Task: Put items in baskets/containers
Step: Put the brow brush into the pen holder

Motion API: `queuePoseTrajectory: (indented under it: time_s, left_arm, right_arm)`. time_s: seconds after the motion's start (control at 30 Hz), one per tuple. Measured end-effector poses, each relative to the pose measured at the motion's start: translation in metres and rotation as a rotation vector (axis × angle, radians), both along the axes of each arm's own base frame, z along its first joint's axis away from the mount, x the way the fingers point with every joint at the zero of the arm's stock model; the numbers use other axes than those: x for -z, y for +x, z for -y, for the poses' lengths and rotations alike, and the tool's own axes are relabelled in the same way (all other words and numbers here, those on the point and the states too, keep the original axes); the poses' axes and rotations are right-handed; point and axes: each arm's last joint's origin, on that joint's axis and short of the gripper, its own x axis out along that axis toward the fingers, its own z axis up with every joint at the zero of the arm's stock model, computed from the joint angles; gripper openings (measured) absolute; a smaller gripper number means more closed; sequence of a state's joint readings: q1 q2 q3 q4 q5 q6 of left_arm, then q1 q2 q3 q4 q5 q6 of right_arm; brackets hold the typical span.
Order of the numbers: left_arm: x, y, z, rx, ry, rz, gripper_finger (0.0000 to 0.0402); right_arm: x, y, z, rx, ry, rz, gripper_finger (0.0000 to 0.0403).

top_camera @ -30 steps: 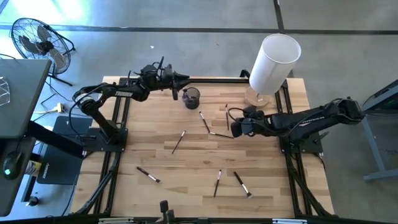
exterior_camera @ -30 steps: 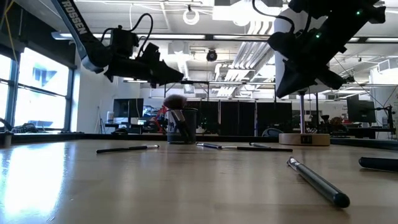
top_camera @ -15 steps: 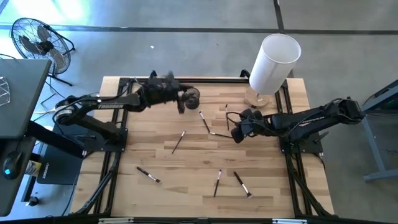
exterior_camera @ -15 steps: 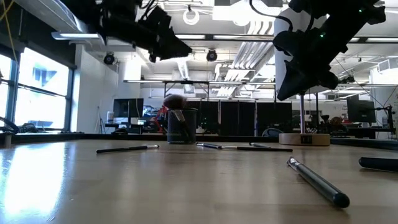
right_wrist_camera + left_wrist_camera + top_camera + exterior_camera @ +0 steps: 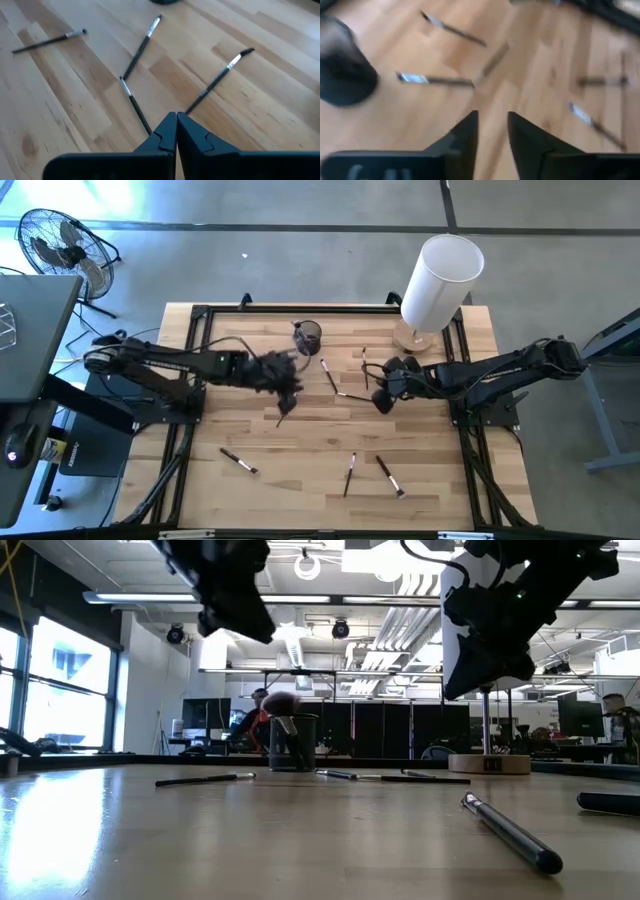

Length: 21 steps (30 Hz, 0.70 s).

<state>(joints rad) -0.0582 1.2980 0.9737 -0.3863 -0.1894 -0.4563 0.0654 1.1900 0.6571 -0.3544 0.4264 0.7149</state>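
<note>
Bench [image 5: 250,430] with loose brushes and two arms over it.
Mesh cup [image 5: 308,335] stands just beyond the left claw [image 5: 283,385], whose jaws are narrowly parted and empty above a brush [image 5: 287,408]; right claw [image 5: 381,402], pressed closed, hangs over another brush [image 5: 352,396].

An open-plan robotics lab or workshop is indicated by the pale wooden plank surface [image 5: 320,435] framed with black rails, the bare grey concrete floor [image 5: 300,270], exposed ceiling ducts [image 5: 400,630] and rows of dark monitors [image 5: 400,730] behind.
</note>
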Motion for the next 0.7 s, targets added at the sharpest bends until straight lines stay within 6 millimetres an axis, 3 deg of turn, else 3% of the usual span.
queuePoseTrajectory:
  time_s: [0.13, 0.23, 0.37, 0.5, 0.7]
  left_arm:
    - [0.006, -0.008, 0.024, 0.09, 0.012, -0.083, 0.0013]
    - [0.008, -0.011, 0.036, 0.145, 0.068, -0.112, 0.0013]
    - [0.006, -0.018, 0.039, 0.198, 0.137, -0.142, 0.0002]
    - [-0.002, -0.044, 0.032, 0.215, 0.176, -0.108, 0.0001]
    - [-0.004, -0.098, 0.019, 0.183, 0.187, 0.007, 0.0001]
  right_arm:
    - [-0.006, 0.007, 0.0, -0.026, 0.004, 0.086, 0.0004]
    - [-0.012, 0.013, 0.0, -0.088, 0.023, 0.162, 0.0001]
    - [-0.022, 0.025, 0.006, -0.038, 0.013, 0.192, 0.0001]
    - [-0.035, 0.05, 0.015, 0.027, -0.016, 0.138, 0.0001]
    - [-0.038, 0.094, 0.039, 0.162, -0.014, -0.091, 0.0001]
